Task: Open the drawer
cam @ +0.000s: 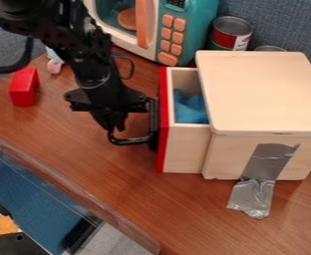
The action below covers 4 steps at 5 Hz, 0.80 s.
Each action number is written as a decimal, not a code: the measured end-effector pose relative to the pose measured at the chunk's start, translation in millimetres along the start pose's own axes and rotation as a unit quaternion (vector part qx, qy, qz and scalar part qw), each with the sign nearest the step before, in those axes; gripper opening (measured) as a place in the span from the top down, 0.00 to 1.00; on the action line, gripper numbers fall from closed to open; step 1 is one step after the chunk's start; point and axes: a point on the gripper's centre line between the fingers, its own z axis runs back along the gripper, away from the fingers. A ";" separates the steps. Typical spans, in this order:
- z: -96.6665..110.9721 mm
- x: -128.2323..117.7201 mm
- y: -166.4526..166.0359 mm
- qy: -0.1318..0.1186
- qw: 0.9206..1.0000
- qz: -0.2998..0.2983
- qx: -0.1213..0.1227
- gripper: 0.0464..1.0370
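Observation:
The drawer (187, 149), with a red front panel, stands partly out of the left side of a pale wooden box (264, 94). Inside the drawer lies a blue cloth (190, 107). A black handle (131, 141) sticks out to the left from the red front. My gripper (117, 127) hangs down at the handle, left of the drawer front, with its tips within the handle's span. How its tips meet the handle is hard to make out.
A teal toy microwave (191, 30) and a can (231, 34) stand behind the box. A red block (24, 86) sits at the left. Grey tape (261, 172) holds the box to the table (111, 184). A clear rim runs along the table's front edge.

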 end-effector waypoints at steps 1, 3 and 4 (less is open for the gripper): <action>0.1 -1.0 6.4 0.003 1.000 0.001 0.001 0.88; 6.8 -5.3 24.1 -0.001 1.000 0.005 0.015 0.89; 12.3 -11.1 28.2 -0.013 0.999 0.026 0.028 0.89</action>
